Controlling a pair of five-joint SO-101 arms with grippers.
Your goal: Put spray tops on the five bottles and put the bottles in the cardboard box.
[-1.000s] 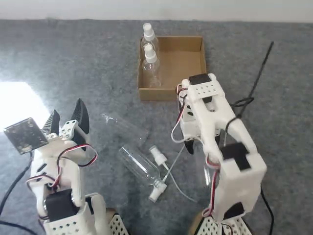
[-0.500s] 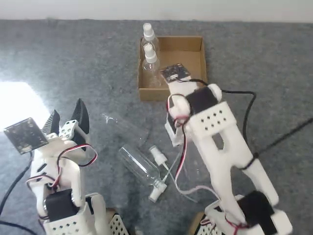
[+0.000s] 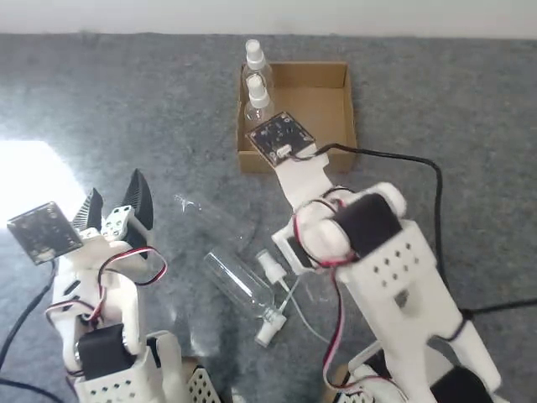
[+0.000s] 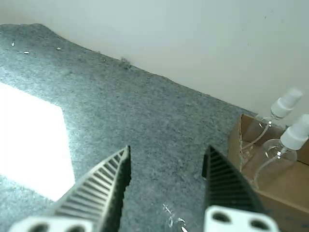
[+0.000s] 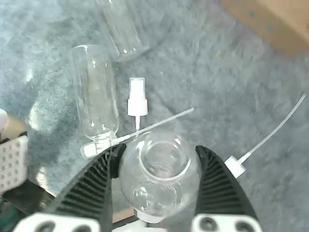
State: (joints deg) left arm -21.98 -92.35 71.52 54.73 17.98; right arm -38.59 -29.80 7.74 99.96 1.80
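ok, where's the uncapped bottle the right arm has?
Right wrist view: uncapped bottle sits in the right gripper, beside a lying bottle and a loose spray top.

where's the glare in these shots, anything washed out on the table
high view: a bright patch on the grey mat beside the left claw is blown out to plain white; left wrist view: the same bright patch whites out the mat next to that claw; right wrist view: small bright glare patches on the mat at the left edge, and soft glints on the clear bottles.
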